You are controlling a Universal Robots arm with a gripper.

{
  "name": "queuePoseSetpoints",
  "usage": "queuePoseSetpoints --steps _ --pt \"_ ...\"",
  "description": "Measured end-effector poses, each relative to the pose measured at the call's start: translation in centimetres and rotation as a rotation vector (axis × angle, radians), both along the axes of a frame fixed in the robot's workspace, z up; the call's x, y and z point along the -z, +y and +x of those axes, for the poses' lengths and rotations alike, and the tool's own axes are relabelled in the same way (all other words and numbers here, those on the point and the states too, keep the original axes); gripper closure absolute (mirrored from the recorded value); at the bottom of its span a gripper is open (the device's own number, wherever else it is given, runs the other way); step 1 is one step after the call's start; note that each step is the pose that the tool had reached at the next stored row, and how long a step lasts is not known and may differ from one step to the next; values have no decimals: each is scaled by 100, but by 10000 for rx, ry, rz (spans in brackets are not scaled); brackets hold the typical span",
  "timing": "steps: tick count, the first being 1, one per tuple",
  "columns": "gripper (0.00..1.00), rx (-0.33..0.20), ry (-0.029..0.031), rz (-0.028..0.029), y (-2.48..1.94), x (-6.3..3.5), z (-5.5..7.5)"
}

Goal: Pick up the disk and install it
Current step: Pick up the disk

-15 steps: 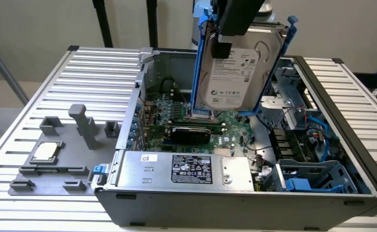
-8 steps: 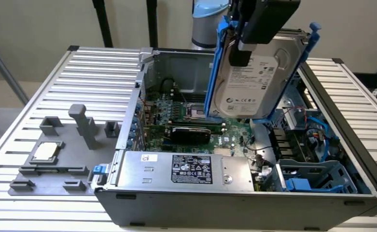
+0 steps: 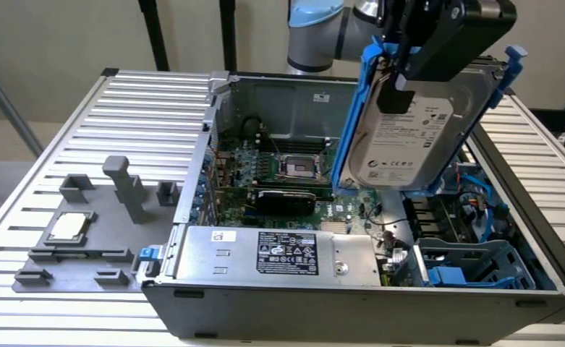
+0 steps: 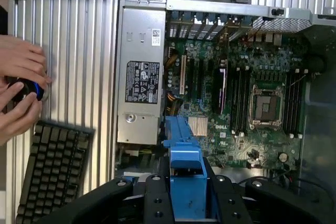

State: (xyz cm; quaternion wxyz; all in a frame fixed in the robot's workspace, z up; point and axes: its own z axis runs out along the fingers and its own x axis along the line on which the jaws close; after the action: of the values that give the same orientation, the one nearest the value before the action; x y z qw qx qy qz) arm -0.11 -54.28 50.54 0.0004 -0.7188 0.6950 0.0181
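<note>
Carrying step: gripper clamped disk, held tilted above open case, 1 o'clock in exterior view. Install not yet done; seating would need disk squared to drive cage, 5 o'clock.

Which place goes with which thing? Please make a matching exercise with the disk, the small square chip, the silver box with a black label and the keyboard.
Things:
1. disk
2. small square chip
3. silver box with a black label
4. keyboard

Places:
A. on the grey tray, outside the computer case
B. beside a person's hands
C. held in the gripper, above the open case
D. inside the case, along one wall

Pairs: 1-C, 2-A, 3-D, 4-B
</note>
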Motion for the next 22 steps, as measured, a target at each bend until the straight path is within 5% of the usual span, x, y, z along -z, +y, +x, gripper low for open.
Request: queuePoseSetpoints --steps 22 --pt "67 0 0 2 -417 17 844"
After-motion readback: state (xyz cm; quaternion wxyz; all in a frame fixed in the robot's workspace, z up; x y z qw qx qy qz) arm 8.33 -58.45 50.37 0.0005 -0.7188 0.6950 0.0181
